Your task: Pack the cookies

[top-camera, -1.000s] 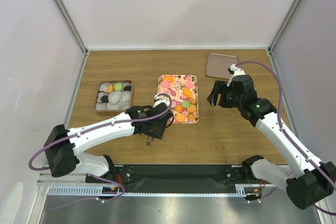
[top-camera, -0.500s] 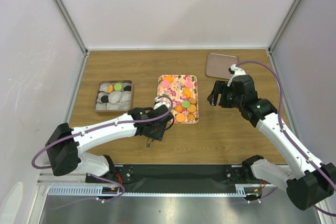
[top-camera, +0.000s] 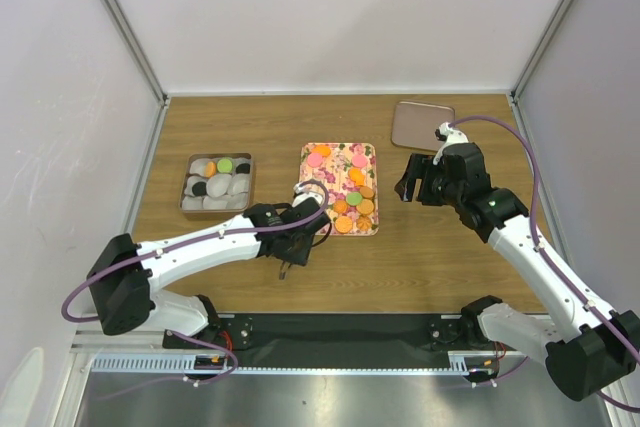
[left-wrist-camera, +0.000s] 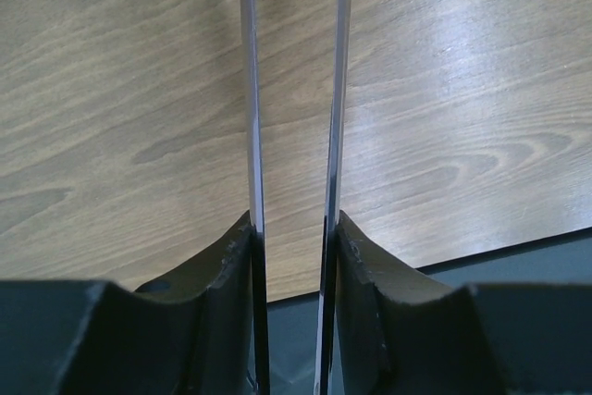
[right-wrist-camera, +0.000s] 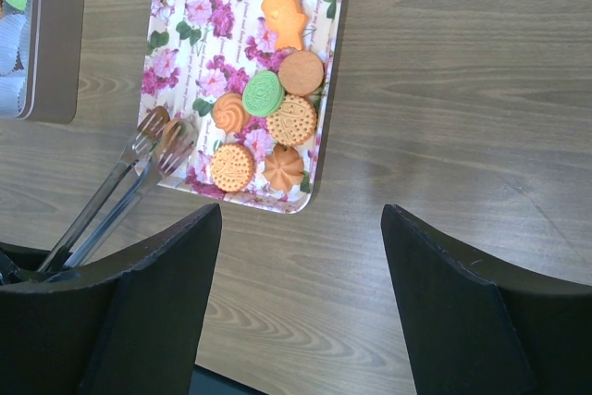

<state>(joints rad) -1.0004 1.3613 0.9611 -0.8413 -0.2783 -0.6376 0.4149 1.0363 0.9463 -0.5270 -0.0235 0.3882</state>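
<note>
**A:** What is the left gripper doing?

**B:** The left gripper [left-wrist-camera: 294, 228] is gripping tongs [right-wrist-camera: 109, 203], its jaws sitting narrow against the two metal arms. The tongs are reaching straight ahead of it. Their tips are hovering at the near left corner of the tray [right-wrist-camera: 185, 53].

**A:** Are the tips touching anything?

**B:** They are sitting just beside an orange cookie. Whether they are touching it I cannot tell.

**A:** And the right gripper?

**B:** The right gripper [right-wrist-camera: 301, 219] is hanging wide over the tabletop [right-wrist-camera: 481, 90], holding nothing, with the tray just to its left.

**A:** Where are the cookies lying?

**B:** Several cookies [right-wrist-camera: 268, 97] are lying on the tray. Orange and tan ones are clustering with one green one at the end nearest the tongs tips, and two pink ones are lying at the far end. More are sitting in paper cups [top-camera: 220, 187] inside a tin [right-wrist-camera: 55, 53]. That tin is sitting beyond the left gripper and to its left, well apart from the right gripper.

**A:** Is anything showing writing?

**B:** The green cookie is showing a stamped pattern, too fine to read. The tray is showing printed pink flowers and green leaves.
</note>
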